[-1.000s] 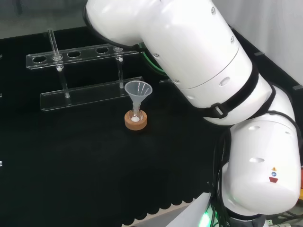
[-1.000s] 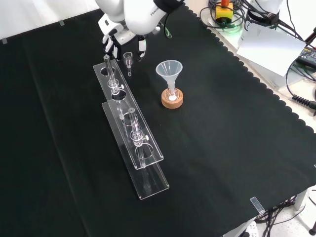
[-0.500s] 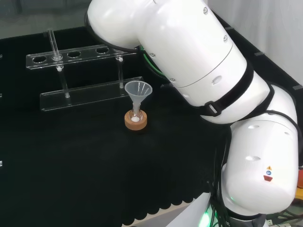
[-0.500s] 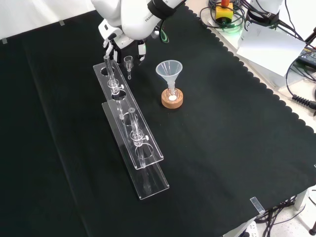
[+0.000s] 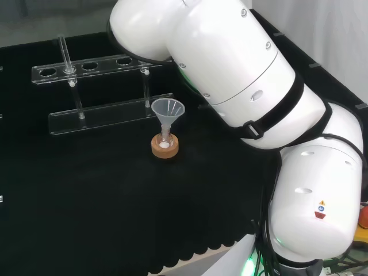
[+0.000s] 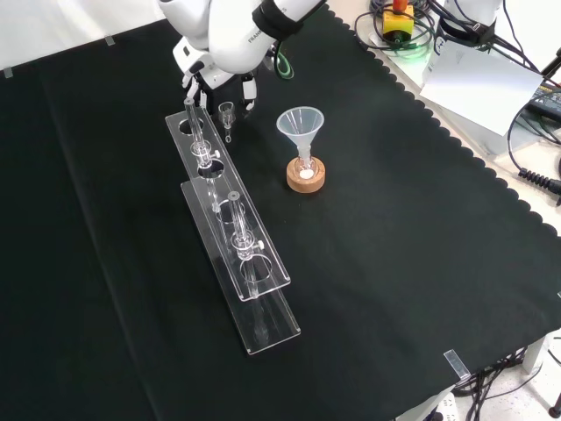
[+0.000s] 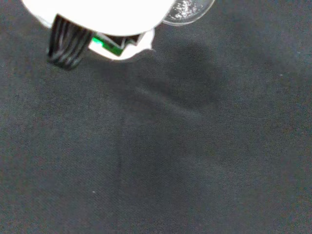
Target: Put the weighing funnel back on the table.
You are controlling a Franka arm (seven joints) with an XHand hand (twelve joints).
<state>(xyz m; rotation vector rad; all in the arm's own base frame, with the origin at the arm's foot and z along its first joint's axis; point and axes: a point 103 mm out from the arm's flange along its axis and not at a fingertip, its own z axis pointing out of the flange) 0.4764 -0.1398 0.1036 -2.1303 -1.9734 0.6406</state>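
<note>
Black cloth [image 5: 86,190] covers the whole bench, with a scalloped edge along the near side in the head view. In that view a clear rack [image 5: 103,115] sits at about 10 o'clock from the middle of the picture, with 1 test tube [image 5: 64,52] standing up in its left end. The funnel [image 5: 167,109] stands mouth up just in front of the rack, its stem in a small flask [image 5: 165,140] on a cork ring [image 5: 165,149]. The arm's white links [image 5: 247,86] take up the side from 12 to 5 o'clock. In the front view, the hand [image 6: 210,77] comes in at about 11 o'clock, right off the rack's far end. Its fingers [image 6: 250,88] are curled in around the weighing funnel [image 6: 227,111], which hangs cup up, stem down, at roughly 10 o'clock from the funnel and well apart from it. Can't tell if the stem tip is touching the cloth. In the wrist view, the weighing funnel's clear rim peeks out next to the blurry white bit of the hand, with bare cloth beyond.
</note>
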